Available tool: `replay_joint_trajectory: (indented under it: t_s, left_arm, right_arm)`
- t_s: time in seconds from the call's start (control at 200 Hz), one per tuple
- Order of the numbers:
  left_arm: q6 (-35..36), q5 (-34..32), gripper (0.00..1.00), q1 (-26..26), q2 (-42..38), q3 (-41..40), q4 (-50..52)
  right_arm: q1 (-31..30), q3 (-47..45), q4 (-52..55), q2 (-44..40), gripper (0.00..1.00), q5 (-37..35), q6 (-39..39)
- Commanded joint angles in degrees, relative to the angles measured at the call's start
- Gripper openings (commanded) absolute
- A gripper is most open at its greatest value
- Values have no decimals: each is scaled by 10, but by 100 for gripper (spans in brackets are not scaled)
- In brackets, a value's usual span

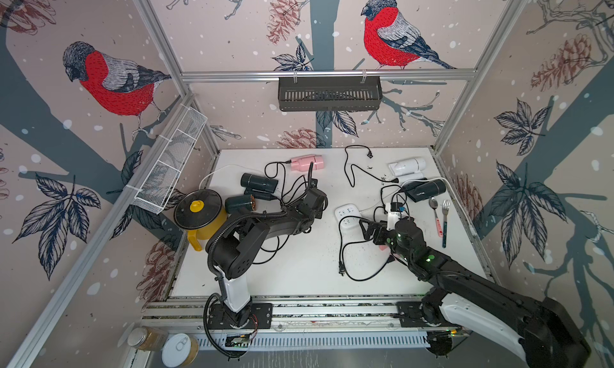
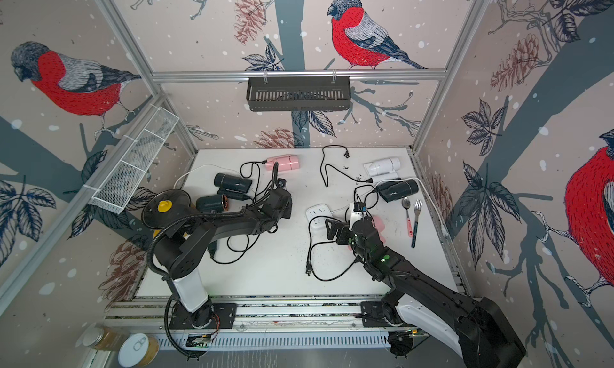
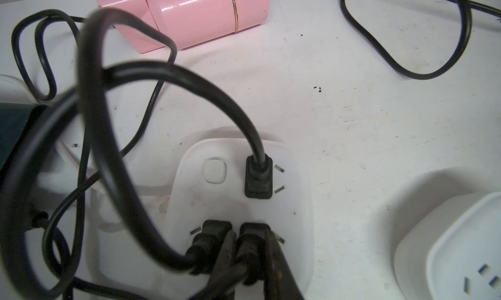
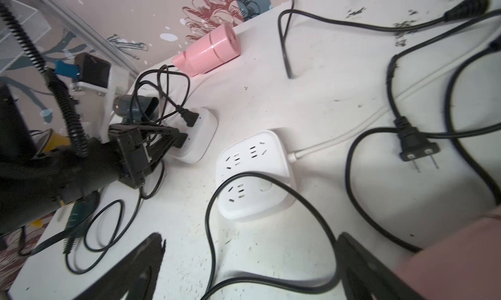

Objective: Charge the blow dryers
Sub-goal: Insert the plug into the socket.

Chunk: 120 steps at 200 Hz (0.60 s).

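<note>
In the left wrist view my left gripper (image 3: 250, 240) is shut on a black plug (image 3: 253, 239) seated in a white power strip (image 3: 295, 217), beside two other plugs. A pink blow dryer (image 1: 307, 162), a dark one (image 1: 259, 181) and a dark green one with a copper nozzle (image 1: 239, 204) lie around it. My right gripper (image 4: 249, 247) hangs open above a black cord (image 4: 271, 282), just short of a second strip (image 4: 252, 176) with free sockets. White (image 1: 407, 168) and black (image 1: 427, 188) dryers lie at the back right. Another pink dryer (image 4: 447, 260) is mostly hidden under my right arm.
A loose plug (image 4: 417, 147) lies right of the second strip. A yellow pot with a black lid (image 1: 199, 213) stands at the left edge. A spoon (image 1: 435, 210) and fork (image 1: 446, 223) lie at the right edge. Loose cords cross the table's middle and front.
</note>
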<state>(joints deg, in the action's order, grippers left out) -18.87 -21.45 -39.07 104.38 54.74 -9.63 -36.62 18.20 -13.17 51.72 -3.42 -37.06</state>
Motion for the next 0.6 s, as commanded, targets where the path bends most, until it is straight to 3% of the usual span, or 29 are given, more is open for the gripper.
replay_joint_trajectory:
  t_s: [0.0, 0.235, 0.345, 0.595]
  left_arm:
    - [-37, -4, 13, 7, 28, -13, 122]
    - [-71, -12, 17, 7, -1, -5, 137]
    - [-76, -24, 18, 7, 1, 6, 155]
    - [-85, -13, 26, 11, -23, 17, 172]
  right_arm:
    - [42, 15, -12, -7, 99, 45, 44]
    - [144, 40, 9, 13, 99, 165, 72]
    - [182, 50, 19, 25, 99, 184, 82]
    - [191, 32, -1, -15, 99, 191, 92]
